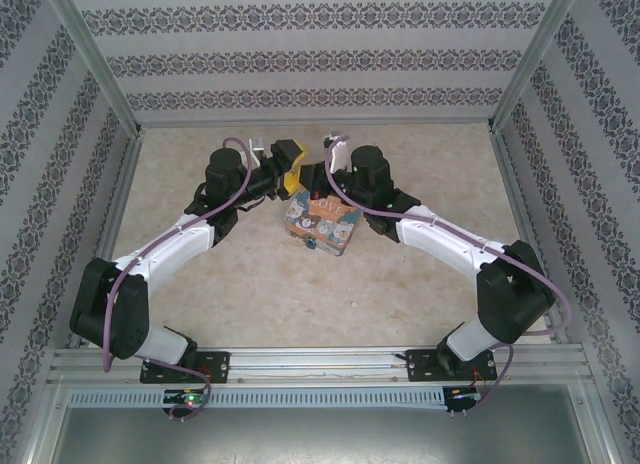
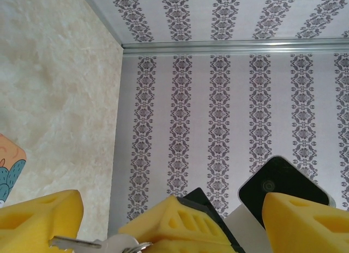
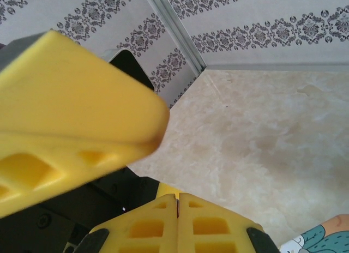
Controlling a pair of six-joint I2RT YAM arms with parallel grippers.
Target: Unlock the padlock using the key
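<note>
Both arms meet above an orange picture tin (image 1: 320, 224). My right gripper (image 3: 178, 197) is shut, with a thin dark sliver pinched between its pads. In the left wrist view a silvery key (image 2: 82, 243) and its ring (image 2: 139, 246) stick out beside that gripper's yellow fingers (image 2: 174, 223). My left gripper (image 2: 172, 201) stands open, its two fingers straddling the right gripper's tip and the key; one left finger (image 3: 71, 116) looms large in the right wrist view. A tiny teal spot (image 1: 312, 244) at the tin's near edge looks like the padlock, too small to be sure.
The tin's corner shows at the edge of both wrist views (image 2: 8, 171) (image 3: 322, 239). Patterned walls with metal frame rails (image 1: 310, 127) close in the marbled table (image 1: 430, 184) on three sides. A black camera housing (image 2: 283, 182) sits behind my left gripper's right finger.
</note>
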